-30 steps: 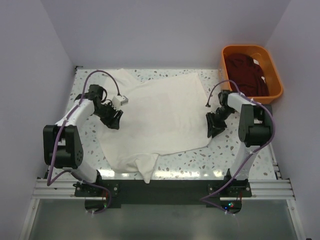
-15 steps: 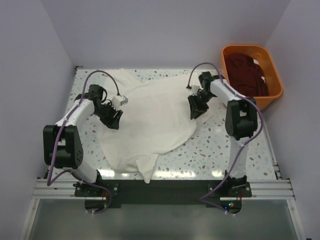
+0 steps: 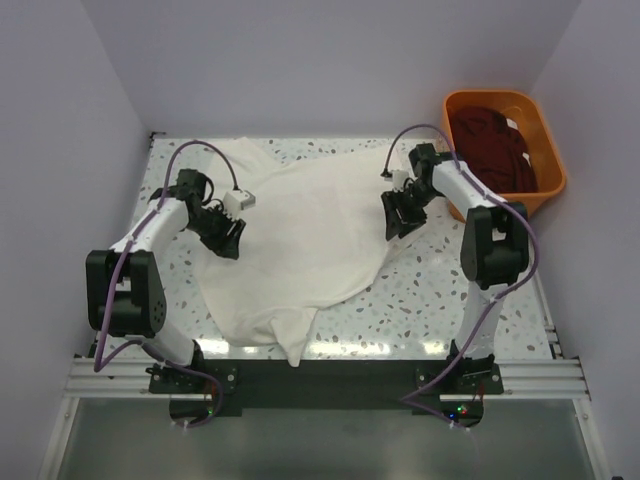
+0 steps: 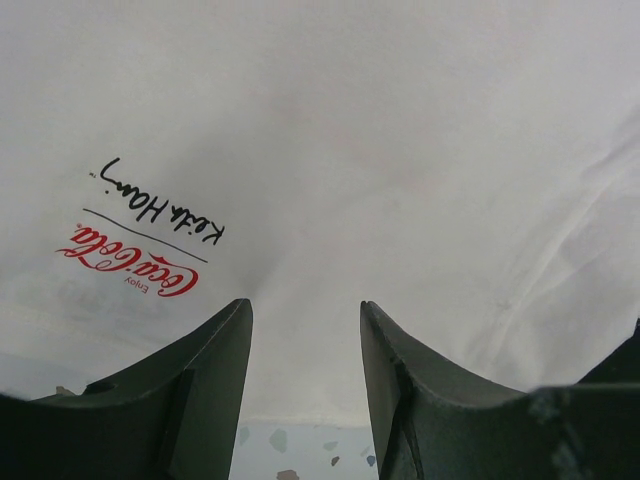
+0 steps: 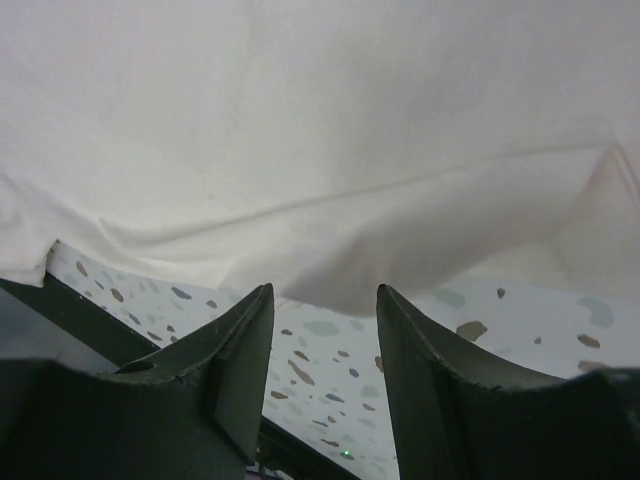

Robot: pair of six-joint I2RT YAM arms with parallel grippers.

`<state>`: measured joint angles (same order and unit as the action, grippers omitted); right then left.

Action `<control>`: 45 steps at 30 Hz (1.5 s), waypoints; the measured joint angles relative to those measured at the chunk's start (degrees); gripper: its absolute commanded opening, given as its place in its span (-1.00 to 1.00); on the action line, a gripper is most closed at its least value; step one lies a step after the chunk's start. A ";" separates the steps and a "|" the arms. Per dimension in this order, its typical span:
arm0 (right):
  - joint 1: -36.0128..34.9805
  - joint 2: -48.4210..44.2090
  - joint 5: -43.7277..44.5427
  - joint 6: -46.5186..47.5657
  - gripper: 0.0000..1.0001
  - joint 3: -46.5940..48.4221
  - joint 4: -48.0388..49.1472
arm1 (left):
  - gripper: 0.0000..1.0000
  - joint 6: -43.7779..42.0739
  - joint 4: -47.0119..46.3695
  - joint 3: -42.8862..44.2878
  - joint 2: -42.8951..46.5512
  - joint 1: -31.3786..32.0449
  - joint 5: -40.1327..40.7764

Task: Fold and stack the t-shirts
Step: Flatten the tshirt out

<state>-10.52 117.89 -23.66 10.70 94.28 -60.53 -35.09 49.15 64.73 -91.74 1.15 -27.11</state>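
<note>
Left pincer (image 4: 305, 312) parted, red print (image 4: 130, 266) on t-shirt (image 4: 420, 140)

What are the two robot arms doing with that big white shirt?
They are working on folding it. The cream-white t-shirt lies spread on the speckled table, not neatly folded yet. The left gripper sits at its left edge, near the small red print, and the right gripper sits at its right edge. Both are open, with no cloth pinched. A dark maroon shirt waits in the orange tub at the far right corner.
</note>
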 measured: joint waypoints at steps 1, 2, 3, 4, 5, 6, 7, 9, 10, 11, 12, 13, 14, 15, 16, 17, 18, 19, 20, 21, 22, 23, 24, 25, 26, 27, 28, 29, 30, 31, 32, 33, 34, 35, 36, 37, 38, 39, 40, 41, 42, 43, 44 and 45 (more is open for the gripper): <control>0.55 -2.05 0.02 -0.07 -0.05 -1.31 0.13 | 0.05 0.04 0.02 0.02 0.00 0.00 -0.20; 0.79 -3.39 0.07 -0.15 -0.09 -2.05 0.31 | 0.05 0.07 0.02 0.07 0.00 0.00 -0.26; 0.87 -4.66 0.15 -0.24 -0.10 -2.56 0.42 | 0.05 0.07 0.04 0.11 0.00 0.00 -0.35; 0.81 -5.44 0.20 -0.37 -0.11 -2.71 0.63 | 0.05 0.07 0.09 0.28 -0.02 0.00 -0.42; 0.76 -5.70 0.24 -0.44 -0.12 -2.73 0.92 | 0.05 0.07 0.15 0.46 -0.02 0.00 -0.46; 0.76 -5.73 0.48 -0.52 -0.11 -2.73 1.38 | 0.05 0.04 0.24 0.74 -0.02 0.00 -0.48; 0.85 -5.57 0.81 -0.61 -0.10 -3.06 1.92 | 0.05 0.04 0.24 0.92 -0.02 0.00 -0.55; 1.18 -5.31 1.57 -0.70 -0.11 -3.98 2.27 | 0.05 0.02 0.26 1.03 -0.02 0.00 -0.57; 1.53 -5.03 1.84 -0.79 -0.11 -4.44 2.29 | 0.05 0.02 0.31 1.03 -0.02 0.00 -0.57; 1.95 -4.63 2.10 -0.81 -0.11 -4.76 2.32 | 0.05 0.02 0.33 1.03 -0.02 0.00 -0.57; 2.38 -4.11 2.34 -0.83 -0.11 -4.98 2.38 | 0.05 0.00 0.35 1.03 -0.02 0.00 -0.57; 2.73 -3.65 2.75 -0.87 -0.11 -5.29 2.60 | 0.05 0.00 0.35 1.03 -0.02 0.00 -0.59; 3.02 -3.10 3.21 -1.03 -0.10 -5.70 2.95 | 0.05 0.00 0.35 1.03 -0.02 0.00 -0.59; 3.28 -2.60 3.43 -1.20 -0.10 -6.10 3.30 | 0.05 0.00 0.39 1.03 -0.02 0.00 -0.59; 3.43 -2.10 3.48 -1.31 -0.11 -6.32 3.58 | 0.05 -0.02 0.42 1.03 0.00 0.00 -0.59; 3.50 -1.40 3.48 -1.66 -0.13 -6.32 3.78 | 0.05 -0.02 0.44 1.03 -0.02 0.00 -0.59; 3.50 -0.68 3.45 -1.88 -0.14 -6.21 4.24 | 0.05 -0.02 0.46 1.03 -0.02 0.00 -0.59; 3.37 0.44 3.39 -2.19 -0.15 -5.51 4.11 | 0.05 -0.02 0.48 1.03 -0.02 0.00 -0.57; 3.17 1.73 3.26 -2.43 -0.17 -4.48 4.24 | 0.05 -0.02 0.52 1.03 -0.02 0.00 -0.59; 2.89 3.02 3.15 -2.71 -0.17 -3.26 4.39 | 0.05 -0.02 0.52 1.03 -0.02 0.00 -0.57; 2.51 4.20 3.06 -2.93 -0.16 -2.03 4.55 | 0.05 -0.02 0.63 1.03 -0.02 0.00 -0.59; 2.05 5.07 2.93 -3.15 -0.14 -0.92 4.83 | 0.05 -0.02 0.70 1.03 -0.02 0.00 -0.59; 1.46 5.64 2.64 -3.32 -0.12 0.00 5.01 | 0.05 -0.02 0.79 1.03 -0.02 0.00 -0.59; 0.83 5.95 2.21 -3.52 -0.09 0.70 5.18 | 0.05 -0.04 0.83 1.03 -0.07 0.00 -0.59; 0.20 5.99 1.60 -3.72 -0.01 1.33 5.22 | 0.05 -0.04 0.87 1.03 -0.09 0.00 -0.59; -0.44 5.99 0.94 -3.91 0.03 1.95 5.25 | 0.05 -0.04 0.92 1.03 -0.15 0.00 -0.59; -0.92 5.99 0.11 -4.13 0.15 2.54 5.27 | 0.05 -0.04 0.94 1.03 -0.20 0.00 -0.59; -1.40 5.99 -0.57 -4.33 0.20 2.95 5.38 | 0.05 -0.04 0.94 1.03 -0.26 0.00 -0.61; -1.79 5.92 -1.44 -4.37 0.23 3.06 5.51 | 0.05 -0.02 0.96 1.03 -0.28 0.00 -0.61; -2.05 5.86 -1.97 -4.31 0.26 3.06 5.49 | 0.05 -0.04 0.96 1.03 -0.28 0.00 -0.61; -2.19 5.77 -2.51 -4.26 0.26 2.99 5.40 | 0.05 -0.04 0.98 1.03 -0.28 0.00 -0.68; -2.19 5.60 -2.95 -4.11 0.25 2.82 5.35 | 0.05 -0.02 0.98 1.03 -0.28 0.00 -0.76; -2.14 5.29 -2.95 -4.04 0.18 2.54 5.29 | 0.05 -0.02 1.01 1.03 -0.28 0.00 -0.81; -2.01 4.79 -2.93 -3.91 0.11 2.05 5.31 | 0.05 -0.02 1.01 1.03 -0.31 0.00 -0.85; -1.90 4.31 -2.89 -3.78 0.03 1.57 5.29 | 0.05 -0.02 1.01 1.03 -0.31 0.00 -0.94; -1.66 3.41 -2.64 -3.80 -0.12 0.63 5.38 | 0.05 -0.02 1.03 1.03 -0.31 0.00 -1.03; -1.44 2.62 -2.40 -3.93 -0.20 -0.20 5.49 | 0.05 -0.02 1.01 1.03 -0.31 0.00 -1.05; -1.14 1.90 -2.19 -4.22 -0.28 -0.92 5.53 | 0.05 0.00 1.03 1.03 -0.31 0.00 -1.05; -0.92 1.51 -1.92 -4.44 -0.28 -1.33 5.46 | 0.05 0.00 1.03 1.03 -0.31 0.00 -1.07; -0.59 1.16 -1.51 -4.90 -0.28 -1.73 5.60 | 0.05 0.00 1.03 1.03 -0.31 0.00 -1.07; -0.24 0.98 -1.29 -5.22 -0.27 -2.01 5.73 | 0.05 0.00 1.03 1.03 -0.31 0.00 -1.05; 0.02 0.96 -1.14 -5.66 -0.22 -2.23 5.81 | 0.05 0.00 1.05 1.03 -0.31 0.00 -1.05; 0.26 0.96 -1.07 -6.21 -0.18 -2.58 6.14 | 0.05 0.00 1.05 1.03 -0.31 0.00 -1.05; 0.48 0.96 -1.07 -6.75 -0.17 -2.86 6.36 | 0.05 0.00 1.05 1.03 -0.31 0.00 -1.05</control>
<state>-10.04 118.85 -24.73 3.95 91.42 -54.17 -35.09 50.19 65.76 -92.05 1.15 -28.16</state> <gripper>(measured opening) 0.393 0.525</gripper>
